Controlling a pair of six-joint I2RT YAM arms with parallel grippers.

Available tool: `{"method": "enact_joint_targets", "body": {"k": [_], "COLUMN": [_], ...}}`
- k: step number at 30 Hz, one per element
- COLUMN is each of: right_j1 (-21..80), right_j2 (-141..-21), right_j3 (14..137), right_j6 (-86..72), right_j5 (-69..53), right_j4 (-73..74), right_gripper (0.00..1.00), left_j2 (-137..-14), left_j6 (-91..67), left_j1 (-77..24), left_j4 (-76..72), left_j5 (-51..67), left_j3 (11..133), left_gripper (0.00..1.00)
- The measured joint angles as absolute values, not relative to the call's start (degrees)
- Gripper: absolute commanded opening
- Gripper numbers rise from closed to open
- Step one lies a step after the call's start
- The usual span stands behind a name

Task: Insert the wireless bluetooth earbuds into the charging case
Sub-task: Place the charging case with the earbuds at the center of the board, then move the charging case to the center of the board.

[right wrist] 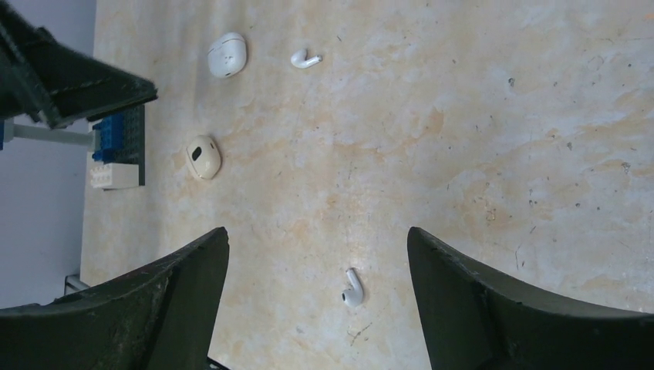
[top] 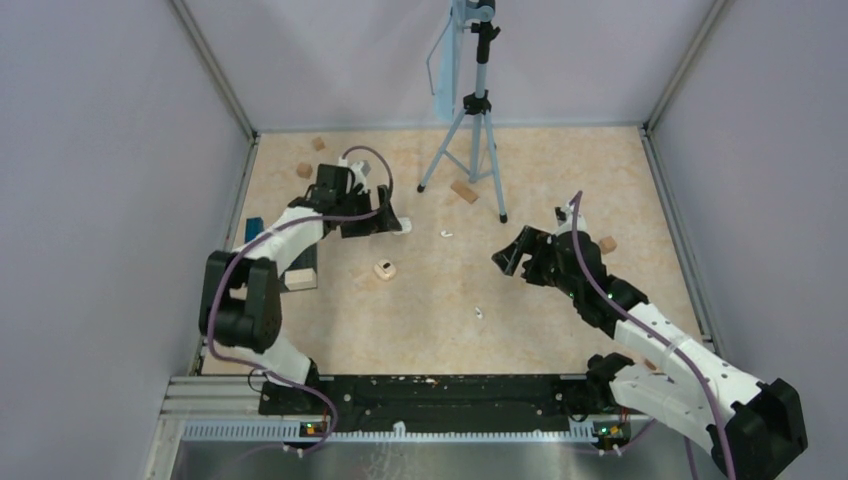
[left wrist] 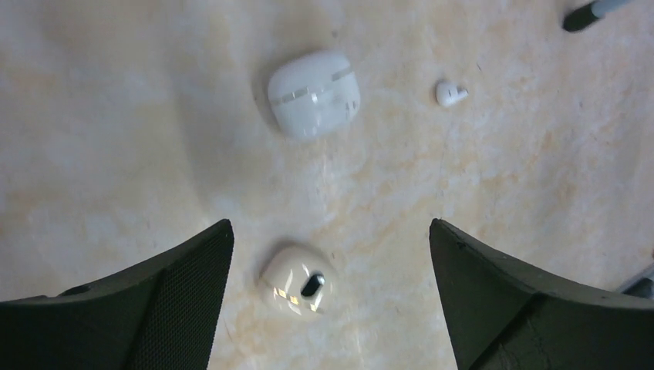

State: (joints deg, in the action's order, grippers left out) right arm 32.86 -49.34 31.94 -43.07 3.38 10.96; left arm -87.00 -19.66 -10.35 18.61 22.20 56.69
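Note:
Two small rounded cases lie on the table: a closed white case (left wrist: 314,92) (right wrist: 227,55) and a cream case (left wrist: 297,279) (top: 385,269) (right wrist: 203,156) with a dark oval slot. One white earbud (left wrist: 451,93) (top: 447,234) (right wrist: 306,58) lies just right of the white case. Another earbud (right wrist: 353,287) (top: 479,312) lies alone nearer the front. My left gripper (left wrist: 332,231) (top: 385,218) is open in the air near the white case, holding nothing. My right gripper (right wrist: 318,231) (top: 505,258) is open in the air behind and to the right of the second earbud, holding nothing.
A tripod (top: 475,130) stands at the back centre, and one foot (left wrist: 594,11) of it shows near the first earbud. Tan wooden blocks (top: 463,191) lie scattered around the back and right. A dark plate with blue and white bricks (right wrist: 119,146) (top: 300,270) sits at the left.

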Motion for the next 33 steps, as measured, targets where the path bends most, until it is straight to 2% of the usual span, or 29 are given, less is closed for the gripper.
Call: {"method": "enact_joint_targets", "body": {"k": [5,13,22,30,33], "right_j1": [32.86,32.86,32.86,32.86,32.86], "right_j2": [-49.01,-46.92,-46.87,-47.55,-47.59], "right_j3": [31.94,31.94,31.94,31.94,31.94], "right_j6": [-43.05,-43.18,-43.72,-43.66,-43.68], "right_j5": [3.40,3.73,3.73,2.94,2.85], "right_j4": [10.92,11.70,12.05,12.25,12.53], "right_gripper": [0.82,0.81,0.80,0.80,0.80], "left_j2": [-102.94,-114.67,-116.03,-116.03,-116.05], "left_j6": [-16.75,-15.00,-16.34,-18.87,-20.03], "left_j1": [-12.53,-14.06,-21.89,-26.98,-27.33], "left_j4": [18.20,20.45,24.29,24.58,25.19], "left_j5": [17.98,13.08,7.81,-0.82,-2.68], "left_j3": [70.61,81.91,83.24,82.85,82.87], "left_gripper": [0.93,0.85,0.81,0.83,0.78]}}
